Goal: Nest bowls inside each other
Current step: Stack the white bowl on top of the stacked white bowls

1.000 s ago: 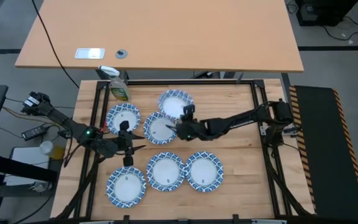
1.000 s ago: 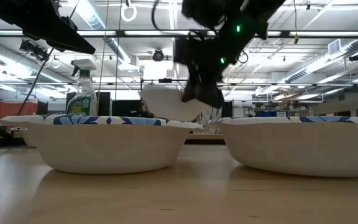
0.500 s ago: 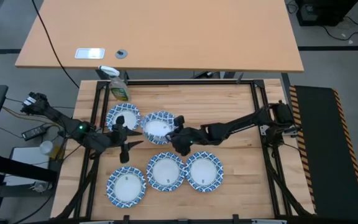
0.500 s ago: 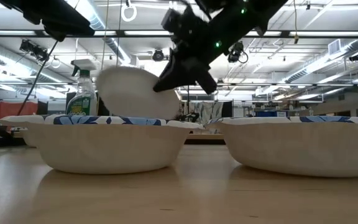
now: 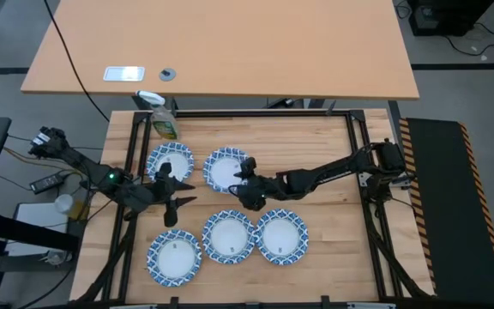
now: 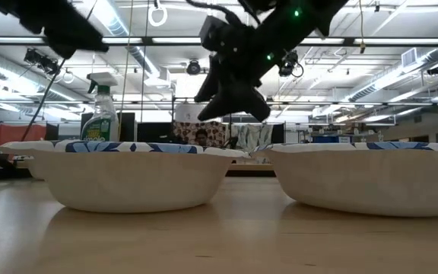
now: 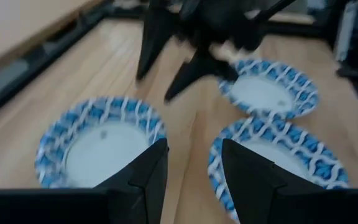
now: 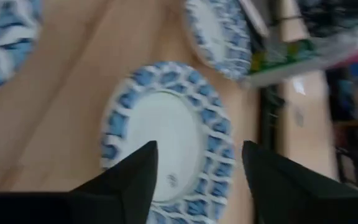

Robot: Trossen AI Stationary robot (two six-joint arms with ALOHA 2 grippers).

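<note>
Five places on the table hold blue-rimmed white bowls: two in the far row [image 5: 170,161] [image 5: 227,169] and three nearer [image 5: 174,255] [image 5: 228,236] [image 5: 281,236]. My right gripper [image 5: 243,178] hangs open just above the near right rim of the middle far bowl [image 8: 166,137], holding nothing. In the low view it [image 6: 230,106] is clear above the bowls. My left gripper [image 5: 170,184] hovers open and empty between the far left bowl and the near left bowl [image 7: 101,146].
A green-yellow spray bottle [image 5: 163,120] stands at the far left corner, behind the far left bowl. A black frame [image 5: 350,137] borders the wooden table. Bare wood lies to the right of the bowls and along the far edge.
My right gripper has carried a bowl from the far middle toward the near left, over the middle far bowl. There it has opened and let go. The bowl has dropped onto the one beneath and now lies level.
</note>
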